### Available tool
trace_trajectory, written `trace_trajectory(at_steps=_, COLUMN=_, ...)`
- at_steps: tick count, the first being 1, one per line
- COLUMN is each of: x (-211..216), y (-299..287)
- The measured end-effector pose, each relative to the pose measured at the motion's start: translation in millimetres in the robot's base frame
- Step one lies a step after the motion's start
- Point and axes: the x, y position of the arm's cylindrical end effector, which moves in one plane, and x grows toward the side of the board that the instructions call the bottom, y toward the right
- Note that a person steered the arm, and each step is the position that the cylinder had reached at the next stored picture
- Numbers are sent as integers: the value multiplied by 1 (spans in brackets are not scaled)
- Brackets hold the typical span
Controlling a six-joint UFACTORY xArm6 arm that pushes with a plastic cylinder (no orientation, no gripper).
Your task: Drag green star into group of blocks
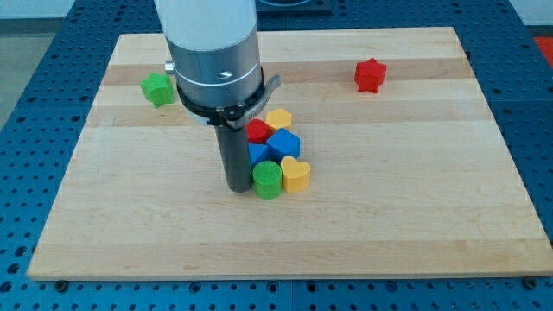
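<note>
Wooden board (415, 216) lying on a blue pegboard bench. My tip (237, 187) is resting just left of the green cylinder (268, 180), touching the group of blocks (276, 151); a bare rod, it is grasping nothing. Green star (157, 88) is sitting well apart, up and to the tip's left. Red star (370, 75) is lying far right.

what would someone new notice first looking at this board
Probably the big silver arm coming down from the view's top, its dark rod ending at my tip just left of a green cylinder in the tight central cluster of blocks. Next come two loners: the green star at upper left and a red star at upper right.
</note>
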Motion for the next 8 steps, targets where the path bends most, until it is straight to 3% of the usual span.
trace_trajectory(at_steps=2, x=-7, y=-43)
trace_trajectory(at_steps=5, x=-135, y=-143)
trace_trajectory(at_steps=8, x=-158, y=-169)
